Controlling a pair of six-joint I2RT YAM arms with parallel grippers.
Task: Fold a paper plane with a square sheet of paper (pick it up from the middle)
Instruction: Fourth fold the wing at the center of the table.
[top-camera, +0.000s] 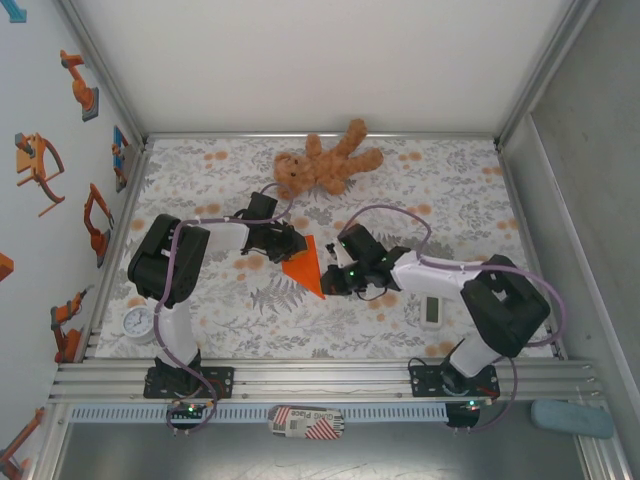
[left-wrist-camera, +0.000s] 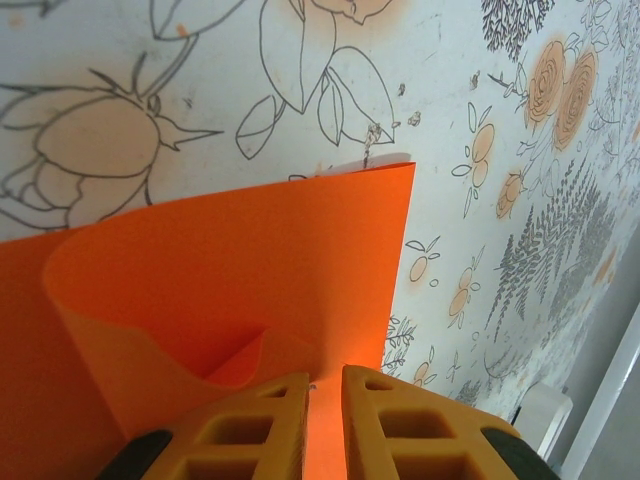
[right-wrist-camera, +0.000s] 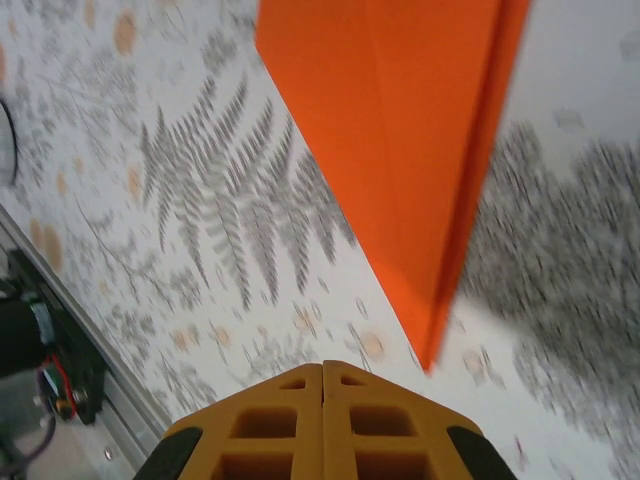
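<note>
While the left gripper (left-wrist-camera: 323, 425) rests its part-open yellow fingers on the orange paper (left-wrist-camera: 230, 270), the sheet sits over the floral tablecloth (top-camera: 400, 190) at the middle of the table. It lies between the two arms and nearer than the brown teddy bear (top-camera: 325, 165). It is already creased into a narrow wedge whose point faces the near edge. In the left wrist view one layer bows out in a loose curl instead of lying flat on the other. The right gripper (right-wrist-camera: 322, 415) is fully closed and holds nothing. Its fingertips sit just beside the paper's point and appear to be apart from it.

The step in hand looks like flattening or tightening a fold, partway to the plane. To do it well, the left gripper should take a firm hold on its edge without twisting, since thin paper slips or tears at a pinch. The closed right fingers make a good blunt presser. They should come down on the curled layer close to the crease, lay it flat against the table, then run along the crease from the held end towards the tip — not across it, which would wrinkle the sheet. Edges ought to line up before any pressure goes on. The small white gadget (top-camera: 432, 310) on the right and the round dial (top-camera: 139, 322) at the near left lie well apart from the work.
</note>
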